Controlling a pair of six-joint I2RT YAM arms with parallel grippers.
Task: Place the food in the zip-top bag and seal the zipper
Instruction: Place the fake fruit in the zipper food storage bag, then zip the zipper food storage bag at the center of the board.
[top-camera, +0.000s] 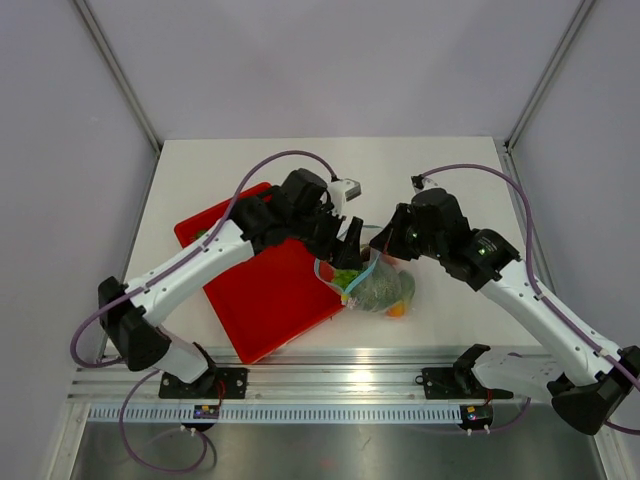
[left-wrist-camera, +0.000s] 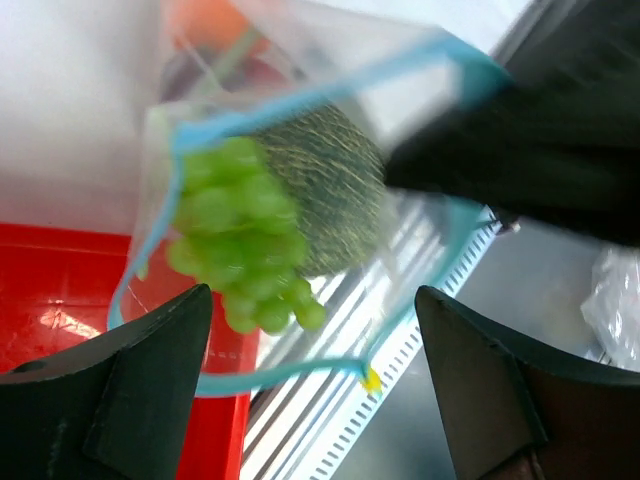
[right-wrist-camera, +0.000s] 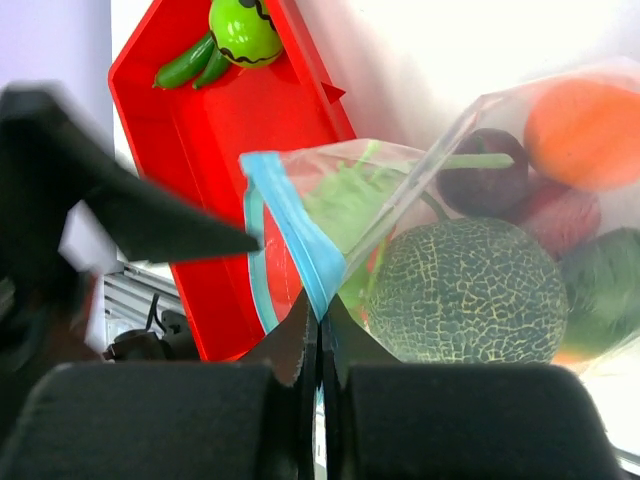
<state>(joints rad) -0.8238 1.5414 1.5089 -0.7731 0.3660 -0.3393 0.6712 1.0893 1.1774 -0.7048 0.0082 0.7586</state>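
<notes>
— Why's your right claw (right-wrist-camera: 318, 330) clamped on the zipper (right-wrist-camera: 290, 225)?
— Likely to hold open the zip-top bag (top-camera: 385, 285), on the bench (top-camera: 450, 170) beside the red tray (top-camera: 270, 300), for your left claw (left-wrist-camera: 312, 300), spread empty.

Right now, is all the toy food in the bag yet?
Not quite. Melon and orange are inside the zip-top bag; the grape bunch sits at its mouth. The right gripper pinches the open zipper. A cucumber and a green round toy wait on the red tray, then sealing.
</notes>
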